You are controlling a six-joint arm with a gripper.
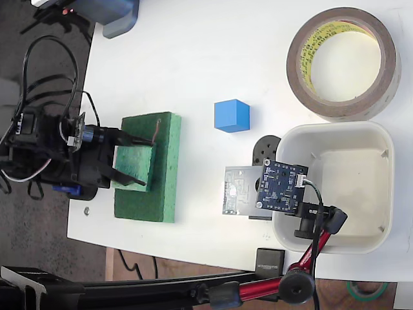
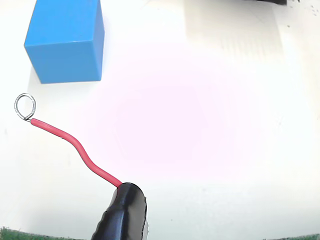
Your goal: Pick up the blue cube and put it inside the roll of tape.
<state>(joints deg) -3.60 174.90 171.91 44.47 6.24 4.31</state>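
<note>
The blue cube (image 1: pixel 231 116) sits on the white table (image 1: pixel 193 51), apart from everything else. In the wrist view the blue cube (image 2: pixel 65 40) lies at the top left. The roll of tape (image 1: pixel 381 84) lies flat at the far right corner, its hole empty. My gripper (image 1: pixel 148 161) hovers over a green foam pad (image 1: pixel 164 187) at the left, well short of the cube, and is open with nothing between its fingers. A red wire (image 2: pixel 75 145) ending in a small metal ring (image 2: pixel 25 106) sticks out from one black finger (image 2: pixel 122 215), pointing toward the cube.
A white rounded-square tub (image 1: pixel 381 187) stands below the tape in the fixed view. A dark-blue circuit board (image 1: pixel 281 186) hangs over its left rim on a red clamp arm (image 1: pixel 303 261). A grey box (image 1: pixel 119 16) sits at the table's top left edge.
</note>
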